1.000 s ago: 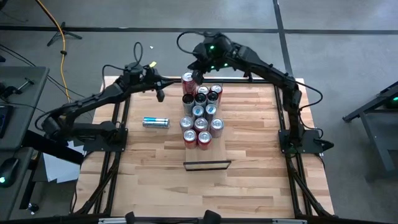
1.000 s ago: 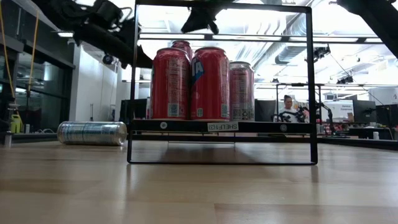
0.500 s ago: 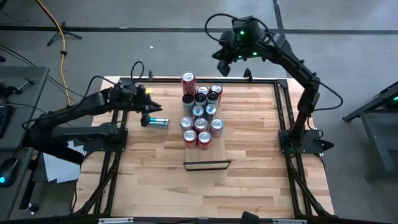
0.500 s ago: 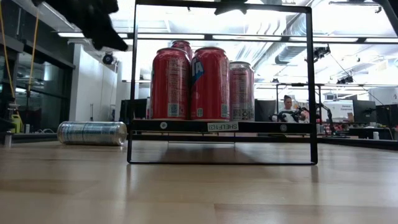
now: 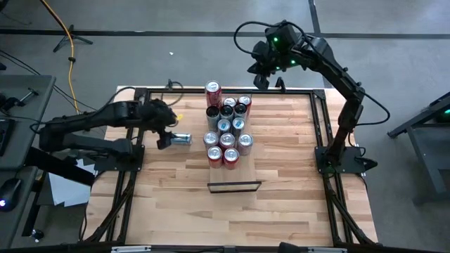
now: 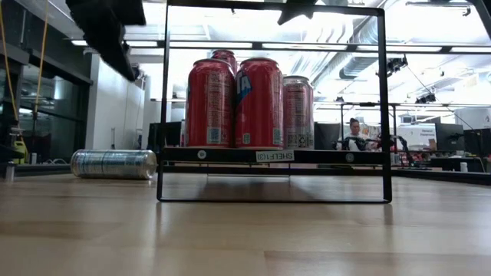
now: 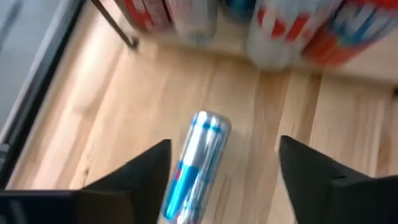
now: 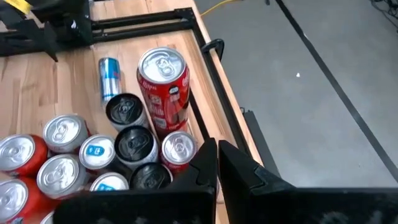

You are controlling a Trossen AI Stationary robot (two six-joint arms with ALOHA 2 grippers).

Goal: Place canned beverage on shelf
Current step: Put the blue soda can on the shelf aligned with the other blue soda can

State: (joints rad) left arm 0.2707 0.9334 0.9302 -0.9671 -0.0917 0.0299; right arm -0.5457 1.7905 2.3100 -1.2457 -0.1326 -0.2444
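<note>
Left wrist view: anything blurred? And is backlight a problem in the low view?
Left wrist view: the upright cans at the far edge are smeared, while the lying silver-blue can between the open left gripper fingers is only slightly soft. Low view: bright ceiling lights silhouette the arm; the red cans stay readable.

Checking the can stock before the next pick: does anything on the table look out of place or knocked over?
Yes. One slim silver-and-blue can lies on its side on the striped wooden tabletop, apart from the upright cluster of cans. The open left gripper hovers over it. The right gripper is shut above the table's far edge.
</note>
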